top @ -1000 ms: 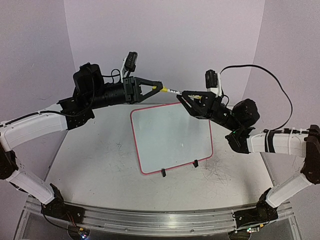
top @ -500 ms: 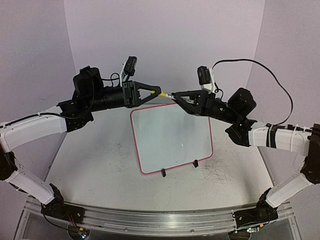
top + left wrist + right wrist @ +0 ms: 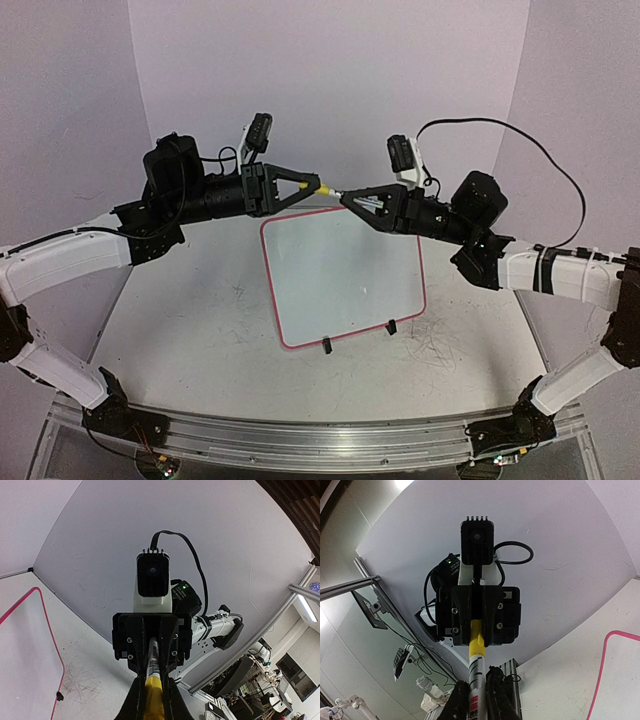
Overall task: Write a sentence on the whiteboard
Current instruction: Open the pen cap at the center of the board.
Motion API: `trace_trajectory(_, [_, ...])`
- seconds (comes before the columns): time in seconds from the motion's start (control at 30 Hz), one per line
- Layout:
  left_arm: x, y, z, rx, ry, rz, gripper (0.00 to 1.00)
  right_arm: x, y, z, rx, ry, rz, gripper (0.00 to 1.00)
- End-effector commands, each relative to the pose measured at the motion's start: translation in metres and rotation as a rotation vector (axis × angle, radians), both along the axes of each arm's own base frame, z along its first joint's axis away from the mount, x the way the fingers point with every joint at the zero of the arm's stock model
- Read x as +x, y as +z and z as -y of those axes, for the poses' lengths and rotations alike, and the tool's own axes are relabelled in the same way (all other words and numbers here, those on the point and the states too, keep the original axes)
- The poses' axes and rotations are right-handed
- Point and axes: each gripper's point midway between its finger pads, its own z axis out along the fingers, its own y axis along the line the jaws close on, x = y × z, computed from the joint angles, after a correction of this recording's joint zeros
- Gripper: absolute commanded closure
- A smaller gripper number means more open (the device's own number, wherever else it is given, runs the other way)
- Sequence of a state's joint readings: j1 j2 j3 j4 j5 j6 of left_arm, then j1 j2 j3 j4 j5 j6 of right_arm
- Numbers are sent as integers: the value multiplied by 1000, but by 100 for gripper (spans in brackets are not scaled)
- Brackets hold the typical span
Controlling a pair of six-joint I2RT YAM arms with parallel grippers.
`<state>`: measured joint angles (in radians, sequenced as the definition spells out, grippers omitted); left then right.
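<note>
- The whiteboard lies flat in the middle of the table. Its pink-red rim is skewed a little from the table's edges.
- Two small black clips sit on the board's 6 o'clock edge, one near the 6 o'clock corner and the other toward 5 o'clock.
- We can make out no written words on the board from the top view. The wrist views catch only a strip of its rim.
- Grey scribbles mark the table at about 4 o'clock from the board, just beyond its rim.
- Both arms are raised off the table and meet nose to nose above the board's 12 o'clock edge. The left arm reaches in from 9 o'clock and the right from 3 o'clock.
- A marker spans the short gap between them, roughly level and clear of the board.
- The left end effector is closed on the marker's yellow cap, with a finger pressed to each side of it.
- The right end effector is closed on the white barrel, which carries red print. Its fingers hug both sides.
- In both wrist views the cap meets the barrel with no gap that we can see, so the marker's tip is hidden inside the cap.
- A black cable loops up behind the right arm at about 2 o'clock.
</note>
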<state>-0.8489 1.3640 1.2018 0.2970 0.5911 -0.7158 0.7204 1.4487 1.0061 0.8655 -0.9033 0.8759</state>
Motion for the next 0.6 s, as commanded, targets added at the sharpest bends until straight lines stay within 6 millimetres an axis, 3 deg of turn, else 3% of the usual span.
trace_trajectory(0.0, [-8,7,-1,-24,-30,19,100,-7,34,8,74,-27,66,82])
trace_trajectory(0.1, [-8,5,-1,-21,-29,13,100,-7,38,11,91,-33,60,78])
trace_trajectory(0.4, [-7,6,-1,-22,-29,19,100,-1,35,10,95,-53,14,99])
trace_trajectory(0.57, [-7,9,-2,-27,-20,23,100,-3,28,7,74,-20,13,97])
